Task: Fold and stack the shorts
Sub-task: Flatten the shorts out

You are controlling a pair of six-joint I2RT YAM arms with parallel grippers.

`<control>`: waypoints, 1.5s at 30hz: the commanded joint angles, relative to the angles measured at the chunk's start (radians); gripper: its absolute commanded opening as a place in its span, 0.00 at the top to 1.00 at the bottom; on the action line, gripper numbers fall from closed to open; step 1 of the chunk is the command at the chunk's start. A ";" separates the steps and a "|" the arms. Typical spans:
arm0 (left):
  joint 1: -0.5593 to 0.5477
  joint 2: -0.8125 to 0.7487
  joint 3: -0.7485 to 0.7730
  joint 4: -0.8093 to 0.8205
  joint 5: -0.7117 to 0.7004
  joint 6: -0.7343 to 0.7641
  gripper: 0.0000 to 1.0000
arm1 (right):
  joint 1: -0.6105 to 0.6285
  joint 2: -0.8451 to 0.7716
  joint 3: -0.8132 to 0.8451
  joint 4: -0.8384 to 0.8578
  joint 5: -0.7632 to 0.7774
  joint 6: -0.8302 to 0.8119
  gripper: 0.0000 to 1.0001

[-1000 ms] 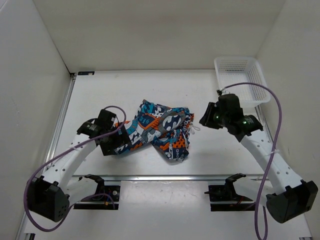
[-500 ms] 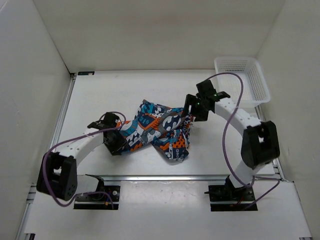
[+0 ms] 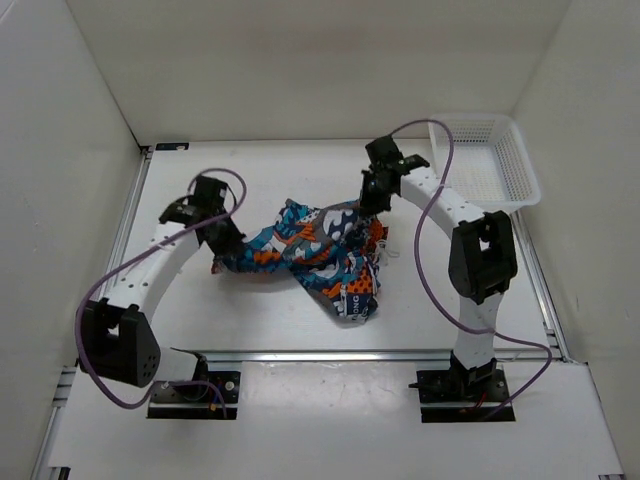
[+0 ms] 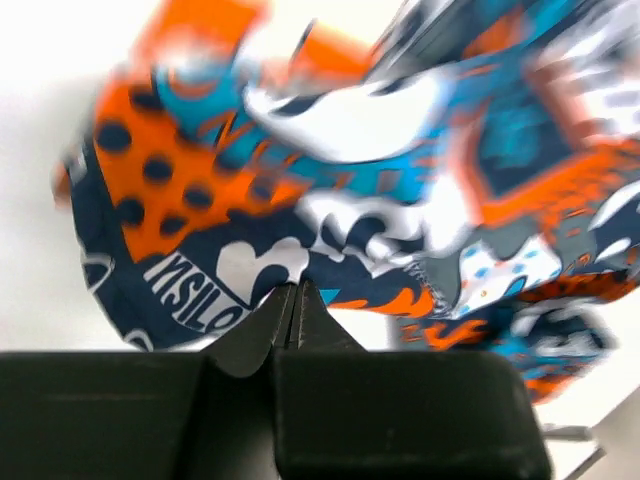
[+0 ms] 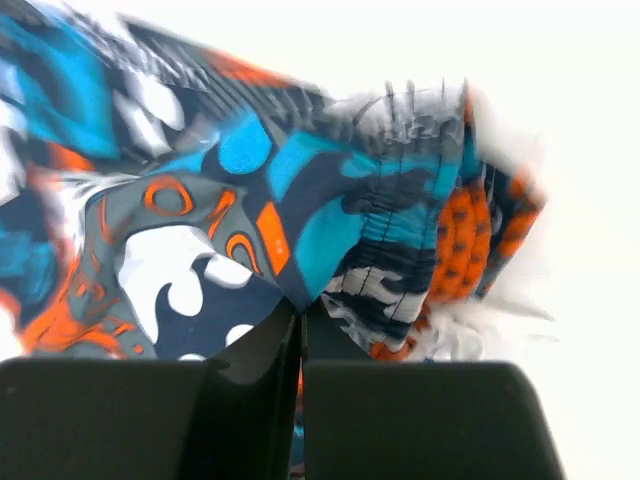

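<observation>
The shorts (image 3: 310,258), printed in blue, orange, white and black, lie crumpled in the middle of the table, stretched between both arms. My left gripper (image 3: 224,246) is shut on their left edge; in the left wrist view the fingertips (image 4: 293,292) pinch dark blue fabric of the shorts (image 4: 330,180). My right gripper (image 3: 368,204) is shut on the upper right part, near the gathered waistband. In the right wrist view its tips (image 5: 302,306) are closed on a fold of the shorts (image 5: 250,210). A loose part hangs toward the table's front edge.
A white mesh basket (image 3: 505,178) stands at the back right corner, close behind the right arm. White walls enclose the table on three sides. A metal rail (image 3: 350,354) runs along the front edge by the arm bases.
Both grippers closed on the shorts' ends. Both arms also moved toward the back of the table.
</observation>
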 commanded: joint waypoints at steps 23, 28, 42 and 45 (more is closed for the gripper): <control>0.071 -0.165 0.100 -0.046 -0.005 0.078 0.90 | 0.026 -0.856 -0.489 0.005 0.273 -0.009 1.00; -0.029 -0.096 0.113 -0.037 -0.028 0.058 0.90 | 0.026 -1.033 -0.656 -0.120 0.335 0.063 1.00; -0.299 0.581 0.581 -0.063 -0.013 0.161 0.32 | 0.017 -1.186 -0.729 -0.288 0.438 0.242 0.13; -0.308 0.663 0.631 -0.063 -0.013 0.152 0.12 | 0.008 -1.197 -0.764 -0.288 0.376 0.283 0.13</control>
